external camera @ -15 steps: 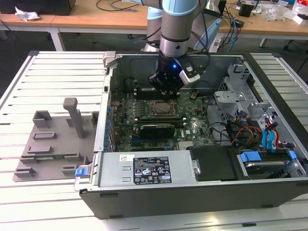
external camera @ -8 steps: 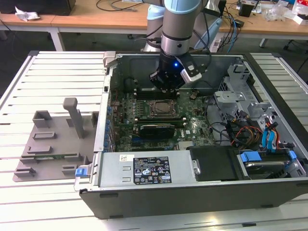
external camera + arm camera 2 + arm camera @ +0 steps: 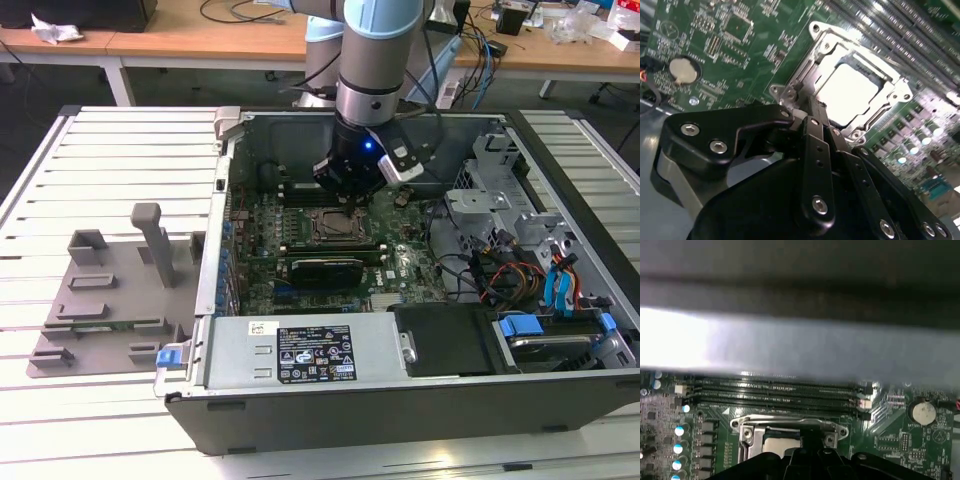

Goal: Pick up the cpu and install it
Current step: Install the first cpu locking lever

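Note:
The cpu (image 3: 847,92) is a pale silver square lying flat inside the metal-framed socket (image 3: 816,31) on the green motherboard. In the first wrist view the cpu (image 3: 782,444) shows partly behind the gripper's black body. My gripper (image 3: 812,107) hangs just above the socket's near edge, its tip beside the cpu. In the exterior view the gripper (image 3: 348,190) is down inside the open computer case, directly over the socket (image 3: 335,222).
A grey fixture plate (image 3: 110,300) with upright posts lies at the exterior view's left, outside the case. Memory slots (image 3: 780,390) run beside the socket, with the case wall (image 3: 790,350) beyond them. A coin cell (image 3: 682,70) sits nearby. Drive bays and cables (image 3: 540,270) fill the right.

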Robot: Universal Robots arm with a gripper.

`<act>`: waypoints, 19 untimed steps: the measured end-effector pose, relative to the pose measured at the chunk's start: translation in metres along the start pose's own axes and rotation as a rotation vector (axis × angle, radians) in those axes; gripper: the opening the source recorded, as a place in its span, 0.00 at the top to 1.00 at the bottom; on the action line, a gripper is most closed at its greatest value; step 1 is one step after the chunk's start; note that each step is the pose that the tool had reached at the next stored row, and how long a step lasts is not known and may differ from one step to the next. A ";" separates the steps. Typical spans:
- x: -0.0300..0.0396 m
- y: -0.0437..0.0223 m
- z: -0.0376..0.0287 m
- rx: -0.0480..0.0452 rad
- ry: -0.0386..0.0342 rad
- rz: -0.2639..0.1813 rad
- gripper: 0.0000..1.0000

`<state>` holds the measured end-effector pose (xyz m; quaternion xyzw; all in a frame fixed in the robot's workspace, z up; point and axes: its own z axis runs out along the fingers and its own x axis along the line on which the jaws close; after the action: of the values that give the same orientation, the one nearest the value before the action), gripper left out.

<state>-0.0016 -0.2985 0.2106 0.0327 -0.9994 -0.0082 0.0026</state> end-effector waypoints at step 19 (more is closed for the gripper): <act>0.0009 -0.0101 -0.0320 -0.0001 -0.0001 0.000 0.89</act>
<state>-0.0016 -0.3092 0.2424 0.0327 -0.9994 -0.0082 0.0025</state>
